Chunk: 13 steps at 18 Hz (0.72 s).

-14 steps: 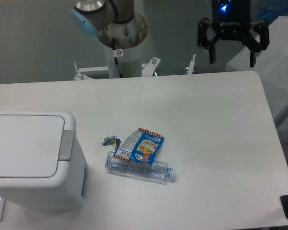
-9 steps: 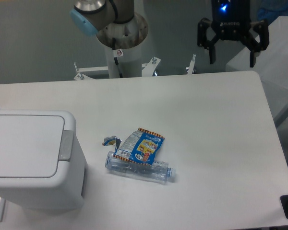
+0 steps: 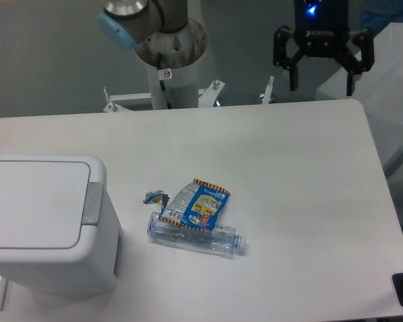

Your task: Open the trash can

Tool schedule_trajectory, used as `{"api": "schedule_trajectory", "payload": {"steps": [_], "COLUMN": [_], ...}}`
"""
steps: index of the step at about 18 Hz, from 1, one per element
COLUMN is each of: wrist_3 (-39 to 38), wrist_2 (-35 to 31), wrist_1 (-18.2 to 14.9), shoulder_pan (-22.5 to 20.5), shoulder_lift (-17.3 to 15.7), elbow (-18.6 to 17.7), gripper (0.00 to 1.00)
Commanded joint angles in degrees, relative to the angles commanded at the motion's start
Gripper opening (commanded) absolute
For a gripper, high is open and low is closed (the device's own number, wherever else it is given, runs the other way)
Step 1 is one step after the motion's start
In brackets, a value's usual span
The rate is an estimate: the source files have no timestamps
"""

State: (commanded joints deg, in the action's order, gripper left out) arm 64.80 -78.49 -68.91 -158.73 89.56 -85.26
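The white trash can [image 3: 43, 221] stands at the table's front left. Its flat lid is down, and a grey push-bar [image 3: 91, 202] runs along the lid's right edge. My black gripper [image 3: 322, 89] hangs open and empty above the table's far right edge, far from the can. Its two fingers point down and stand wide apart.
A crushed clear plastic bottle [image 3: 196, 236] with a blue snack wrapper [image 3: 198, 204] on it lies mid-table, right of the can. The arm's base [image 3: 162, 40] stands behind the table's far edge. The table's right edge runs near the gripper.
The gripper has shifted very slightly to the left. Nothing else has moved.
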Motion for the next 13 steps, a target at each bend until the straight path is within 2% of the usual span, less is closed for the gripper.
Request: {"api": "schedule_trajectory", "payload": {"steps": [2, 7, 13], "wrist_3": [-5.1, -10.12, -24.61], "wrist_2": [0.71, 0.53, -1.31], "wrist_1": [0.09, 0.17, 6.23], "shoulder_pan": [0.27, 3.43, 10.54], "shoulder_lift": [0.09, 0.0, 0.96], "elbow": [0.35, 0.0, -0.52], "gripper": [1.0, 1.0, 1.0]}}
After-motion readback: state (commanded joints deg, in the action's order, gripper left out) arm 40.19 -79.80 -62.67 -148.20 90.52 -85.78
